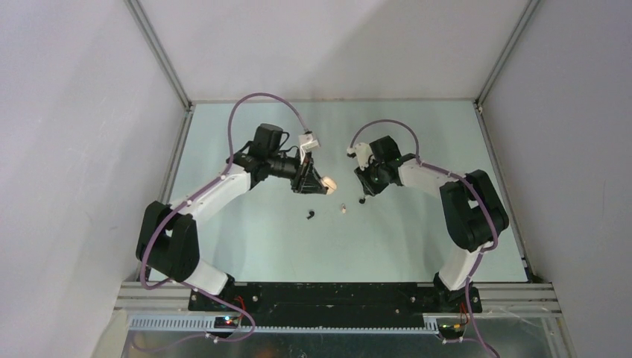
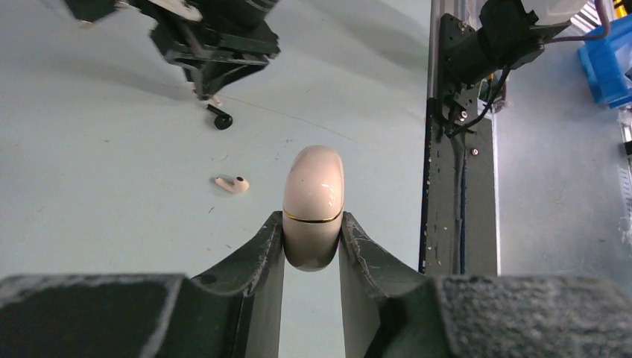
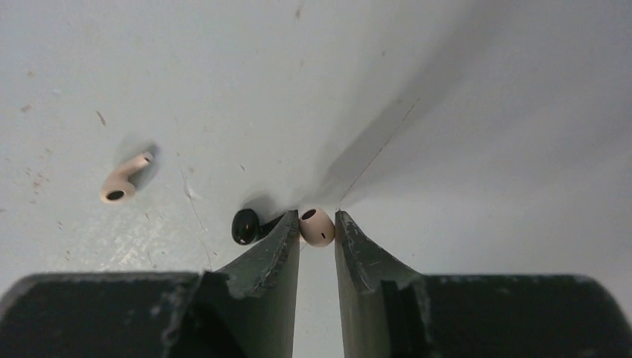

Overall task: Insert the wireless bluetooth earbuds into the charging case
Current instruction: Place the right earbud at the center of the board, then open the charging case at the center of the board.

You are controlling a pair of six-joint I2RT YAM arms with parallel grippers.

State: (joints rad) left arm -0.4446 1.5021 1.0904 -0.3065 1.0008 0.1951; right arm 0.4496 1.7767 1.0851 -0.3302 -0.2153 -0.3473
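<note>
My left gripper (image 2: 313, 227) is shut on the charging case (image 2: 314, 179), a cream oval with a gold seam, held above the table (image 1: 246, 246) with its lid closed. The case (image 1: 329, 183) also shows from above. My right gripper (image 3: 317, 218) is down at the table, opening around a cream earbud (image 3: 319, 230) at its fingertips. A black earbud (image 3: 244, 226) lies against the outside of its left finger (image 3: 279, 246). Another cream earbud (image 3: 123, 181) lies loose to the left, and it is the cream earbud (image 2: 232, 183) ahead of the case. A second black earbud (image 1: 310, 215) lies nearer the arm bases.
The right gripper (image 2: 205, 56) hangs in the upper left of the left wrist view, with the black earbud (image 2: 221, 120) just below it. The black base rail (image 2: 454, 186) and a blue bin (image 2: 607, 63) lie to the right. White walls enclose the table.
</note>
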